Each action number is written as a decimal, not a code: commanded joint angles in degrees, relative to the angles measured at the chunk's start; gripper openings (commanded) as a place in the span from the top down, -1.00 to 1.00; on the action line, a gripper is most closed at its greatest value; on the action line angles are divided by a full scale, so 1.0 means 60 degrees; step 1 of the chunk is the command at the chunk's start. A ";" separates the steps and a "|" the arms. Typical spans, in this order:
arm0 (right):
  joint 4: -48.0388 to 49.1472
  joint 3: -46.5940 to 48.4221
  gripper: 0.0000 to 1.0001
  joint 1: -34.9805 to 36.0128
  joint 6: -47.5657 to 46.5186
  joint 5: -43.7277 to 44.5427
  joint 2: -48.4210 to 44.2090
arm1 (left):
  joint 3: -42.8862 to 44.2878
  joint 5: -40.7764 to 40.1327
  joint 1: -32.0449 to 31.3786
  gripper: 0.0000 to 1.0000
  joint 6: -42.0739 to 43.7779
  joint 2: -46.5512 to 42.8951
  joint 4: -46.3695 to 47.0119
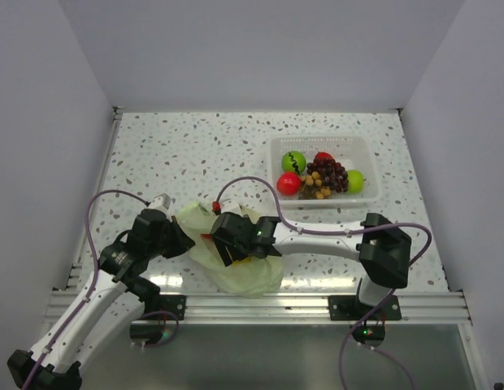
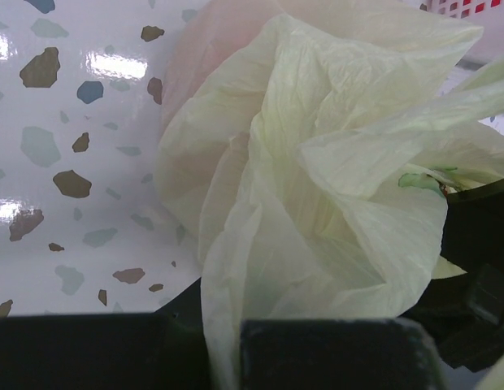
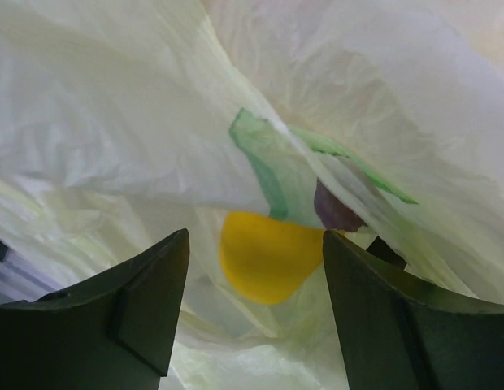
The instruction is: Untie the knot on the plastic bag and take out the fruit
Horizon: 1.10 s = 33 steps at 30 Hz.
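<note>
Jaws of our right gripper (image 3: 256,244) stand parted inside the mouth of the pale green bag (image 3: 114,122), holding nothing. Straight ahead between them lies a yellow fruit (image 3: 264,256), with a dark purple piece (image 3: 333,210) just beside it under a fold of plastic. Our left gripper (image 2: 223,329) looks to have its jaws closed on a bunched fold of the bag's edge, at the bag's left side on the counter (image 1: 195,154). We can make out no knot in any view. The mouth looks open, so we judge the untying done and the emptying in hand. Well apart, toward the far right, a clear container (image 1: 367,154) holds a grape bunch (image 1: 327,175), a round red fruit (image 1: 289,184), a striped green ball (image 1: 293,161) and a lime apple (image 1: 355,180). Next, we judge, the right jaws need to ease forward around the yellow fruit without catching the thin film, then close and lift out, with the left holding the mouth spread.
</note>
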 commanded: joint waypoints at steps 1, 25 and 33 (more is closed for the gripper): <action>0.0743 -0.0177 -0.41 -0.0086 0.0931 0.0353 0.0230 | -0.0005 0.0121 0.0041 1.00 0.0074 -0.0010 0.0026; 0.2912 -0.0441 0.87 -0.0115 -0.2041 -0.0745 -0.1771 | 0.0142 -0.0113 0.0041 1.00 0.0074 0.0136 0.0099; 0.3190 0.0056 0.87 -0.0641 -0.3667 0.0128 -0.3810 | 0.0259 -0.0158 0.0041 1.00 0.0104 0.0195 0.0099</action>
